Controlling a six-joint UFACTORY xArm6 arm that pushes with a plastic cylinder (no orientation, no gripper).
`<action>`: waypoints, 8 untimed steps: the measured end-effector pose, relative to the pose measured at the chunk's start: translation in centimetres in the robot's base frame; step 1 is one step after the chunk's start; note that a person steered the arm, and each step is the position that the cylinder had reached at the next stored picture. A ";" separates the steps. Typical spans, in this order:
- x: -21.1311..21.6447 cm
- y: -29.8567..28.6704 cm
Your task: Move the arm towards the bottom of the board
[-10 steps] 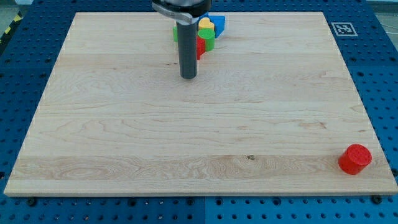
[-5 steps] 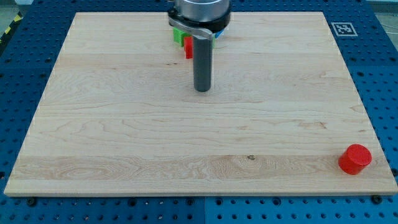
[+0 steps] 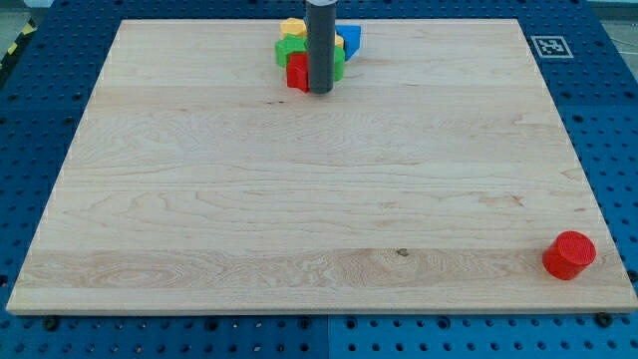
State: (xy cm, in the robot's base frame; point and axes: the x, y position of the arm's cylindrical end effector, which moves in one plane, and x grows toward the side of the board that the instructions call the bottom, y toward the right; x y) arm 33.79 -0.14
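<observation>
Standing my tip beside the red block near the counter's top. Rigid rod, no gripper visible. Nothing to grasp; light blocks slide easily if nudged.

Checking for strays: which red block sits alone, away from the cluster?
The red cylinder near the board's bottom right corner. The other red block sits in the top cluster, right beside my tip.

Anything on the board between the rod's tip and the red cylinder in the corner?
Nothing: in the camera view, bare wood runs from my tip, beside the block cluster, to the red cylinder.
</observation>
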 end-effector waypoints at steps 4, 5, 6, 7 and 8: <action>1.0 1.3; 0.8 1.8; 0.8 1.8; 1.8 1.8; 4.7 0.9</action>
State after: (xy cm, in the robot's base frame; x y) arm 38.46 0.72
